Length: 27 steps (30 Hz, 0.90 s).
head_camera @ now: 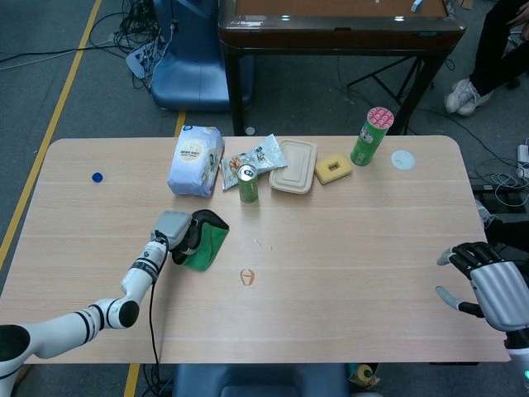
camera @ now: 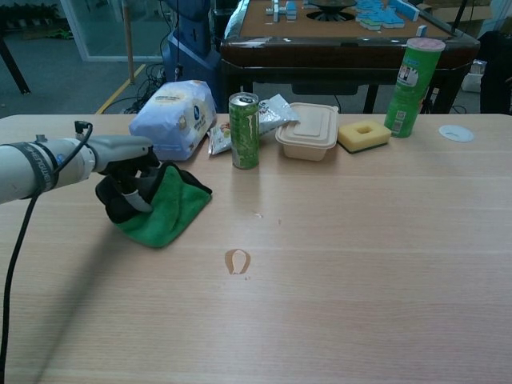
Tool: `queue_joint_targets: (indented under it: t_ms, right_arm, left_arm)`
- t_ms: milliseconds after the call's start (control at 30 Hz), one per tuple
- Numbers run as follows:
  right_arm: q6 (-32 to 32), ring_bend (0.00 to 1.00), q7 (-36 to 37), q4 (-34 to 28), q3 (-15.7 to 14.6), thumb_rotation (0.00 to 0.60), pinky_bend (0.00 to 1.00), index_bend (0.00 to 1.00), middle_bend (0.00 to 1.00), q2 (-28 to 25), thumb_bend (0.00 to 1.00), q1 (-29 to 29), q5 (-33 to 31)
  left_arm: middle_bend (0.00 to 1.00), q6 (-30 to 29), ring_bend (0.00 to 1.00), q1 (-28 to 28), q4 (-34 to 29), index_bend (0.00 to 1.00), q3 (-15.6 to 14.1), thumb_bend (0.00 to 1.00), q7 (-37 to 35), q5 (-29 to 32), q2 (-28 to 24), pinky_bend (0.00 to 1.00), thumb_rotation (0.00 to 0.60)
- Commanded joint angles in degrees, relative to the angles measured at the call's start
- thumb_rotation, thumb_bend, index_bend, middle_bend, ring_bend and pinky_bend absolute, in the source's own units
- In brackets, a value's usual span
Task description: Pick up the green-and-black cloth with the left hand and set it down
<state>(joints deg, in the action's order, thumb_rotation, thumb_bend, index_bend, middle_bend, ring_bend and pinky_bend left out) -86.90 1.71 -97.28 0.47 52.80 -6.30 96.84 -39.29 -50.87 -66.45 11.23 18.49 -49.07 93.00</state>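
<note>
The green-and-black cloth (head_camera: 207, 242) (camera: 166, 206) is bunched up at the left middle of the table. My left hand (head_camera: 172, 229) (camera: 128, 172) grips its left edge, fingers curled into the black side, and the cloth hangs partly raised off the wood. My right hand (head_camera: 489, 285) hovers at the table's right edge with its fingers spread and nothing in it; the chest view does not show it.
Behind the cloth stand a blue-white bag (head_camera: 196, 160) (camera: 170, 118), a green can (head_camera: 247, 184) (camera: 244, 130), a snack packet (head_camera: 258, 157), a beige lidded box (head_camera: 295, 166) (camera: 307, 131), a yellow sponge (head_camera: 333, 169), a green tube (head_camera: 371, 136) (camera: 414, 77) and a white lid (head_camera: 402, 160). A brown mark (head_camera: 247, 276) is on the wood.
</note>
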Motion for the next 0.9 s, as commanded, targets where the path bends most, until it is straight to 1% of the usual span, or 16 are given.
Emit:
queue_joint_targets:
  t_ms: [33, 200, 267, 333, 433, 533, 633, 733, 900]
  right_arm:
    - [0.1, 0.28, -0.1, -0.1, 0.0, 0.600, 0.25, 0.43, 0.39, 0.0, 0.30, -0.1, 0.1]
    - [0.3, 0.28, -0.5, -0.4, 0.0, 0.600, 0.25, 0.43, 0.39, 0.0, 0.30, -0.2, 0.2]
    - [0.4, 0.28, -0.7, -0.6, 0.0, 0.600, 0.25, 0.43, 0.39, 0.0, 0.30, -0.3, 0.3]
    - [0.4, 0.28, -0.8, -0.8, 0.0, 0.600, 0.25, 0.43, 0.39, 0.1, 0.30, -0.4, 0.5]
    - [0.4, 0.28, -1.0, -0.9, 0.0, 0.600, 0.25, 0.43, 0.39, 0.1, 0.30, -0.4, 0.6]
    - [0.3, 0.28, -1.1, -1.2, 0.0, 0.600, 0.25, 0.43, 0.39, -0.1, 0.30, -0.3, 0.8]
    - [0.1, 0.28, -1.2, -1.3, -0.1, 0.600, 0.25, 0.43, 0.39, -0.3, 0.30, -0.2, 0.8]
    - [0.1, 0.28, -1.2, -1.3, -0.2, 0.600, 0.25, 0.43, 0.39, -0.3, 0.30, -0.1, 0.6]
    - [0.3, 0.28, -1.3, -1.3, -0.1, 0.600, 0.25, 0.43, 0.39, -0.2, 0.30, -0.1, 0.5]
  left_arm:
    - [0.68, -0.5, 0.69, 2.6, -8.1, 0.67, 0.6, 0.17, -6.2, -6.0, -5.9, 0.92, 0.600]
    - [0.68, -1.1, 0.69, 5.0, -17.5, 0.66, -0.1, 0.17, -12.1, -12.7, -12.3, 0.92, 0.600]
    - [0.68, -1.7, 0.69, 5.6, -20.0, 0.66, -0.7, 0.17, -13.5, -15.4, -13.5, 0.92, 0.600]
    - [0.68, -2.4, 0.69, 5.9, -21.0, 0.66, -1.9, 0.17, -13.7, -18.3, -13.7, 0.92, 0.600]
    - [0.68, -2.9, 0.68, 5.8, -20.7, 0.66, -3.4, 0.17, -13.0, -20.9, -12.8, 0.92, 0.600]
    - [0.68, -4.0, 0.68, 5.6, -18.4, 0.66, -4.7, 0.17, -11.3, -22.9, -10.8, 0.92, 0.600]
    - [0.68, -4.6, 0.68, 5.6, -17.2, 0.66, -5.2, 0.17, -10.7, -23.6, -9.7, 0.92, 0.600]
    - [0.68, -5.5, 0.68, 5.3, -14.5, 0.66, -6.4, 0.17, -9.0, -25.7, -7.4, 0.92, 0.600]
    - [0.68, -7.3, 0.68, 4.7, -11.5, 0.66, -7.0, 0.17, -8.4, -28.8, -4.3, 0.92, 0.600]
